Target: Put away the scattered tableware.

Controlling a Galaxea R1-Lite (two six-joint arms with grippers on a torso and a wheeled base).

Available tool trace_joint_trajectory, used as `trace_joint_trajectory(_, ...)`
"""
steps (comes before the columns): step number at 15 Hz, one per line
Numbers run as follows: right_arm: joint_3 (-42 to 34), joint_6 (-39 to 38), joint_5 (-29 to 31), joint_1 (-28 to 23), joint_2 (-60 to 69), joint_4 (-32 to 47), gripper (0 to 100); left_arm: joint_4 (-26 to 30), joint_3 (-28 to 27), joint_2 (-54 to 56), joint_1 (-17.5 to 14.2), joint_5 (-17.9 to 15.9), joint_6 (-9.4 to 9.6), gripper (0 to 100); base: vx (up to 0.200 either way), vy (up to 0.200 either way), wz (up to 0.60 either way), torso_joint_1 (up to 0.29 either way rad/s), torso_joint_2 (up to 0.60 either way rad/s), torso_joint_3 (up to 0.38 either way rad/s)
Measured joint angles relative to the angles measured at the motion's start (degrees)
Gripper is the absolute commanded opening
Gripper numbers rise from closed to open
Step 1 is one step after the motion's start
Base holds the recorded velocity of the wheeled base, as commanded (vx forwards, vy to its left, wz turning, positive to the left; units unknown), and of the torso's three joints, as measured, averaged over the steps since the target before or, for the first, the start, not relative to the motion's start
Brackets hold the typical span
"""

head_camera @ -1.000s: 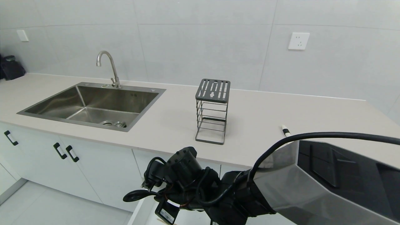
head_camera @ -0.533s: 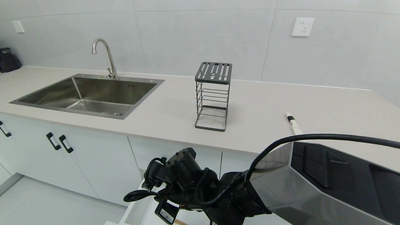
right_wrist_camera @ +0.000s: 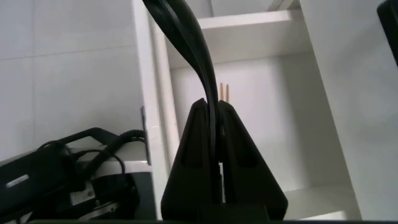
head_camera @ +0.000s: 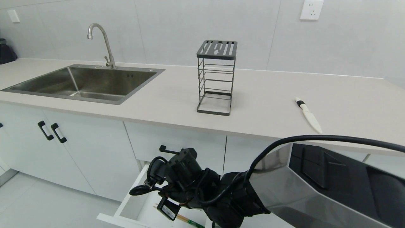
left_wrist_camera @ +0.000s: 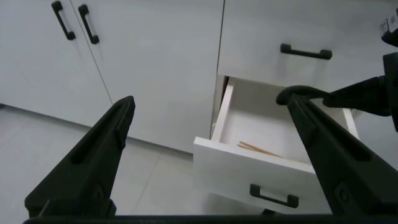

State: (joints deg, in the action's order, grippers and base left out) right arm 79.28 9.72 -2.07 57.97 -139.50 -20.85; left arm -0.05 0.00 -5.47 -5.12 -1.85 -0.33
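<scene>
Your head camera has tipped down, so the counter slides up the picture and the open drawer (head_camera: 117, 211) comes into sight; nothing on the counter has shifted. Your right gripper (head_camera: 159, 191) is clamped on the black spoon (head_camera: 138, 190), right above the drawer. The spoon's long axis is about level, bowl toward your left, near the drawer's left wall. Chopsticks (head_camera: 185, 218) lie inside. The left gripper (left_wrist_camera: 210, 104) stands spread, holding nothing, farther off. The knife (head_camera: 308, 114) waits on the counter.

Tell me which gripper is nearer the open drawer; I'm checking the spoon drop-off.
Right. The right gripper holds the spoon just above the drawer; the left gripper sits open farther back, facing it.
</scene>
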Motion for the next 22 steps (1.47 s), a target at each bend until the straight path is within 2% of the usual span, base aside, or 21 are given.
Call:
trace_joint_trajectory(6, 3.19, 0.35, 0.88, -1.13, -2.47, -0.04, 0, 0.02, 0.0, 0.0, 0.0, 0.0, 0.01, 100, 0.0, 0.0, 0.0, -0.252, 0.45, 0.192)
trace_joint_trajectory(10, 5.32, 2.02, 4.69, -2.6, -4.02, -0.01, 0, 0.05, 0.0, 0.0, -0.02, 0.0, 0.01, 100, 0.0, 0.0, 0.0, -0.249, 0.35, 0.128)
trace_joint_trajectory(13, 6.53, 2.02, 6.97, -3.23, -5.0, -0.09, 0, 0.05, 0.0, 0.02, -0.05, 0.0, 0.01, 100, 0.0, 0.0, 0.0, -0.094, 0.2, 0.095)
trace_joint_trajectory(22, 11.63, 2.65, 7.31, -4.91, -7.3, -0.09, 0, 0.05, 0.0, 0.0, -0.05, 0.02, 0.0, 100, 0.0, 0.0, 0.0, -0.05, 0.13, 0.042)
